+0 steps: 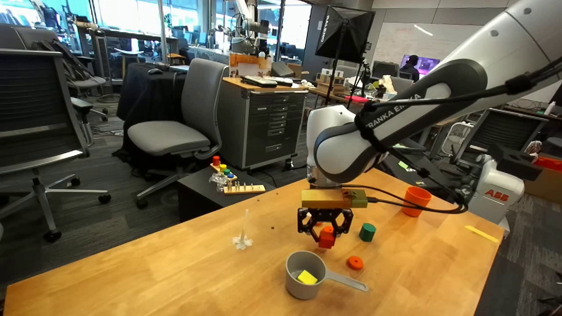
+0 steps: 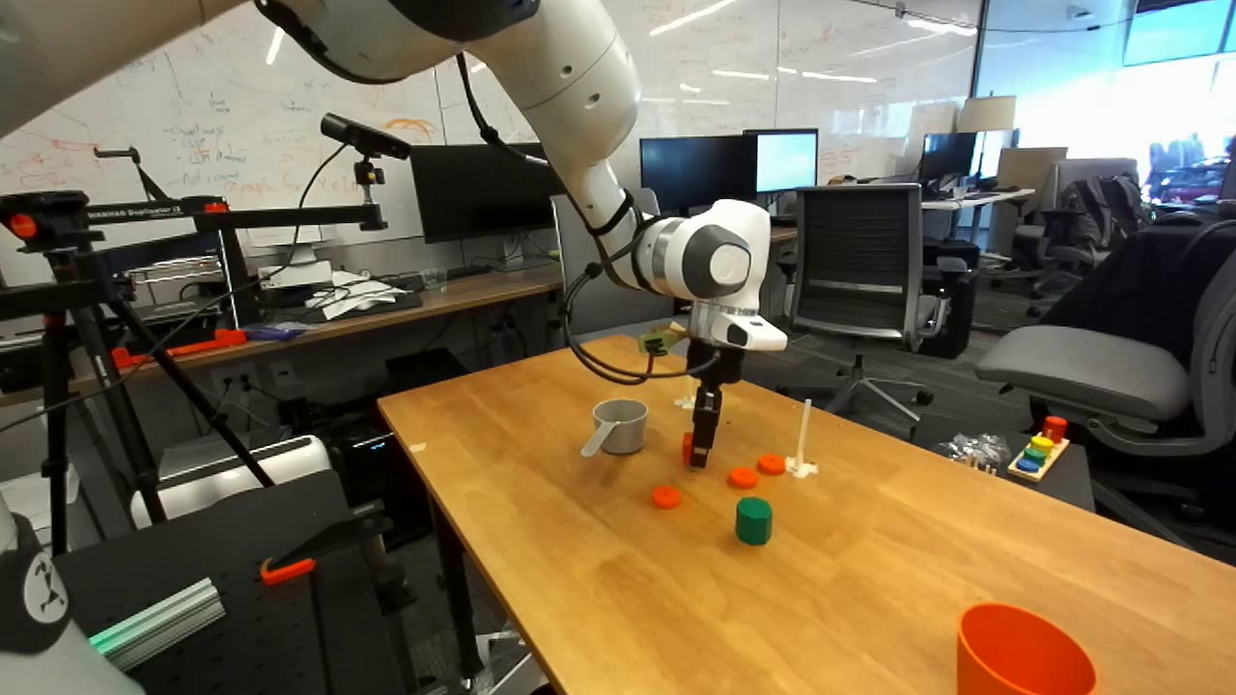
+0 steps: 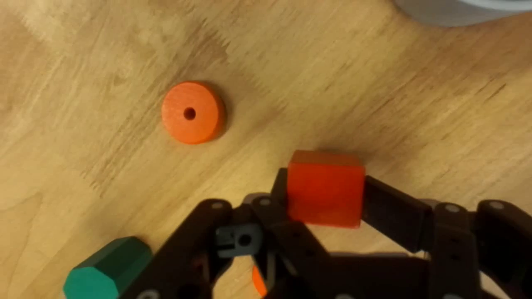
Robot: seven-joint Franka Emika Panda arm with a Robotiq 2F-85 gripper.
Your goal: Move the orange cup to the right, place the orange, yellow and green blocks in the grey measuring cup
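- Clearly, the black two-fingered gripper [image 3: 325, 190] holds a red-orange wooden-looking cube [image 3: 326, 198] pinched, a pad against each side; whether it hangs clear of the pale wooden table [image 1: 175, 263] I cannot tell.
- In the wrist view the cube juts past the pads — it could twist or slip if lifted fast.
- Near the gripper stands the grey, round, plastic-looking measuring cup [image 1: 303, 291], a small yellow block [image 1: 307, 277] inside. Carried too low, the cube could strike the rim and tip it; dropped from high, it might bounce off the yellow block.
- Across the gripper from that cup stands a dark green faceted block [image 1: 367, 232], still to be fetched; a wide sideways move could knock it.
- Well apart from the gripper, beyond the green block, the orange-red plastic-looking cup [image 2: 1024, 649] seems out of the way.
- Orange wooden-looking discs [image 3: 204, 115] lie near the gripper — the cube is probably the orange block meant, but similar colours invite a mix-up.
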